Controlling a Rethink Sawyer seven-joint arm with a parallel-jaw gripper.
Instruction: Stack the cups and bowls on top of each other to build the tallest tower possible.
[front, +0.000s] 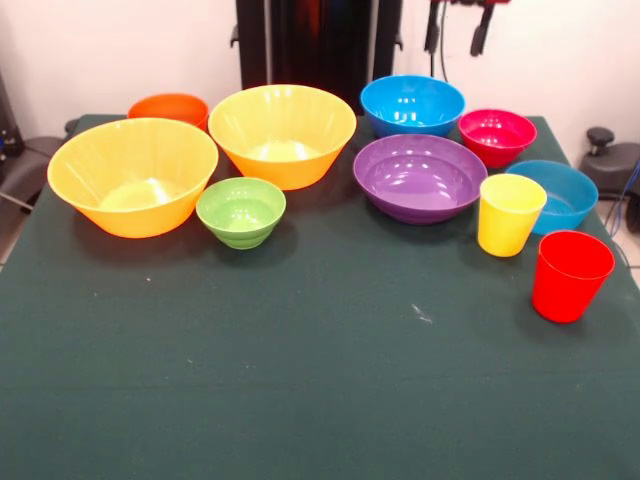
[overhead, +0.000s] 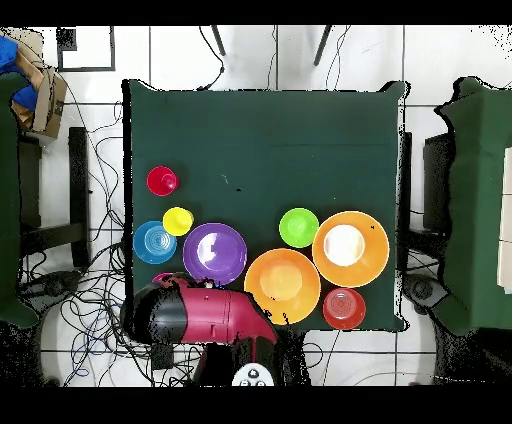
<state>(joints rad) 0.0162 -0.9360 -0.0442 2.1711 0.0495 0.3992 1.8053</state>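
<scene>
You're looking at a robotics lab: a green-covered table (overhead: 265, 130) on a white tiled floor (overhead: 440, 60), loose black cables (overhead: 95, 190) trailing down the frame's left side, and the red robot arm (overhead: 215, 318) mounted at bottom centre.

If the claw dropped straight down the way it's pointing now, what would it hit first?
Probably the glossy blue plastic bowl at the back, or the small pink-red plastic bowl beside it. The claw hangs pointing down roughly between them, and depth is unclear, so I cannot tell which.
</scene>
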